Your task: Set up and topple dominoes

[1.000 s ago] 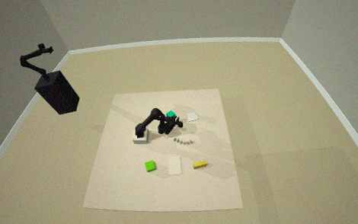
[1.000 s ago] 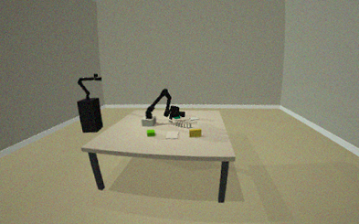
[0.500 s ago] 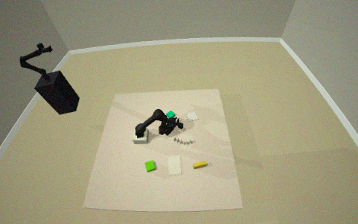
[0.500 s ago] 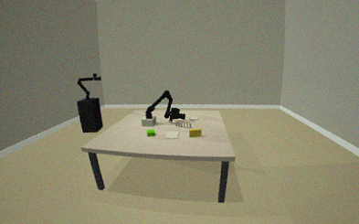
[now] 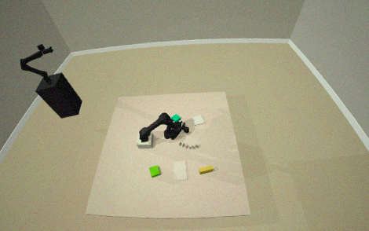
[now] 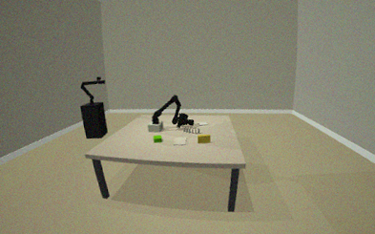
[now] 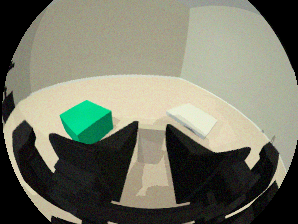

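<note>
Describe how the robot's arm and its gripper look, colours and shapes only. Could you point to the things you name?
The arm (image 5: 154, 125) (image 6: 166, 107) is black all over, made of slim, straight links with chunkier joints. The gripper (image 6: 192, 122) (image 7: 152, 127) is black too, with two broad, wedge-like fingers that taper to points in the wrist view. No markings or cables can be made out at this size.

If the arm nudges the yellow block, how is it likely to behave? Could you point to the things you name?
The yellow block (image 5: 206, 170) (image 6: 204, 139) looks stiff, with straight edges and flat faces. It would probably slide rather than roll, being box-shaped. Seen from above it is long and narrow, so a push high on its long side might tip it.
</note>
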`<action>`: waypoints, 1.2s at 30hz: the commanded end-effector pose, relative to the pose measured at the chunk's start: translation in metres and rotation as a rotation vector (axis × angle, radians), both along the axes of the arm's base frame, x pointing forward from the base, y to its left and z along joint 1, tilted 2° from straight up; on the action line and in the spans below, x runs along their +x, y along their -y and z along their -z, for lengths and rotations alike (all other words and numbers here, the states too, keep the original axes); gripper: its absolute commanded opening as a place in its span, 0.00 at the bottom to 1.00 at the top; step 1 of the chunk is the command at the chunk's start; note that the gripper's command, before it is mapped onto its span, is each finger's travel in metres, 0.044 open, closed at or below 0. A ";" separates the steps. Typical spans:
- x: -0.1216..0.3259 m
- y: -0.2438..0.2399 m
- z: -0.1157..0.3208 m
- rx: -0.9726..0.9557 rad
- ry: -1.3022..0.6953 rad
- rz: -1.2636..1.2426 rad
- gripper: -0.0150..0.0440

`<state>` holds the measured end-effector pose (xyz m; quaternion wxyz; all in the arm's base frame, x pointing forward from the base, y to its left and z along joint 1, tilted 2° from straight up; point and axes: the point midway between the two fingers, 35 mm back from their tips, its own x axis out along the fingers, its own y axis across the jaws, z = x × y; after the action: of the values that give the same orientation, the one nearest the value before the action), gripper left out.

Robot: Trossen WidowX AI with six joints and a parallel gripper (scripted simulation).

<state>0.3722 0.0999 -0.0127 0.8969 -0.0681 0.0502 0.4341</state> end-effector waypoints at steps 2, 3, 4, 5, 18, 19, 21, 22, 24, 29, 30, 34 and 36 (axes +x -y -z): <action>0.001 0.000 0.000 -0.003 0.006 0.002 0.66; 0.001 0.000 0.000 -0.003 0.006 0.002 0.70; 0.001 0.000 0.000 -0.003 0.006 0.002 0.75; 0.001 0.000 0.000 -0.003 0.006 0.002 0.79; 0.001 -0.001 -0.038 -0.001 0.002 0.000 1.00; 0.000 -0.001 -0.045 0.000 0.002 0.000 1.00; -0.001 -0.001 -0.050 0.000 0.001 0.000 1.00; -0.001 -0.001 -0.050 0.000 0.001 0.000 1.00; 0.000 -0.001 -0.049 -0.002 -0.001 0.002 1.00; 0.035 -0.001 -0.044 -0.063 -0.088 0.072 1.00; 0.044 -0.003 -0.041 -0.086 -0.125 0.090 1.00; 0.072 -0.011 -0.031 -0.193 -0.283 0.144 1.00; 0.077 -0.016 -0.027 -0.240 -0.351 0.156 1.00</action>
<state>0.4119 0.1021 0.0137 0.9039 -0.0639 0.1519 0.3947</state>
